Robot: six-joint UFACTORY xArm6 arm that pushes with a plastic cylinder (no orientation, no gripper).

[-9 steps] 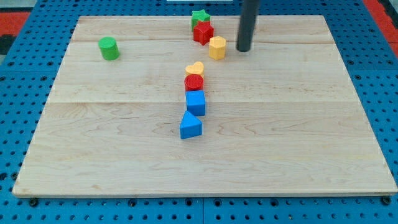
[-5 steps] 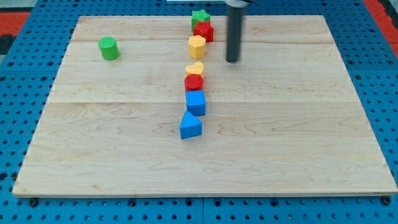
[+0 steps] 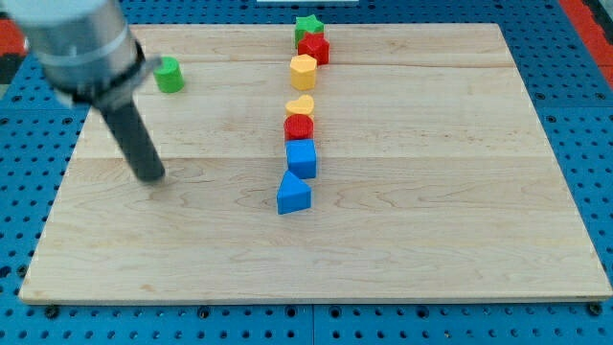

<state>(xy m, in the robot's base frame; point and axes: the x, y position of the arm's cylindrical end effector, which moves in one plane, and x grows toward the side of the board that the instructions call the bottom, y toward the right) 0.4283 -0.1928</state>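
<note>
My tip point(image 3: 151, 176) rests on the wooden board at the view's left, touching no block. The green cylinder point(image 3: 170, 74) is the nearest block, up and slightly right of the tip. A column of blocks runs down the board's middle: a green star point(image 3: 308, 25) at the top, a red block point(image 3: 314, 47) against it, a yellow hexagonal block point(image 3: 303, 71), a yellow heart point(image 3: 300, 105), a red cylinder point(image 3: 298, 126), a blue cube point(image 3: 301, 158) and a blue triangular block point(image 3: 293, 195). The column stands well to the right of the tip.
The wooden board point(image 3: 460, 220) lies on a blue pegboard surface point(image 3: 584, 134). The arm's grey body point(image 3: 77, 43) hangs over the board's upper left corner.
The tip has swept from beside the yellow hexagonal block at the top middle far to the left and downward. The blocks have stayed in place over the last half second.
</note>
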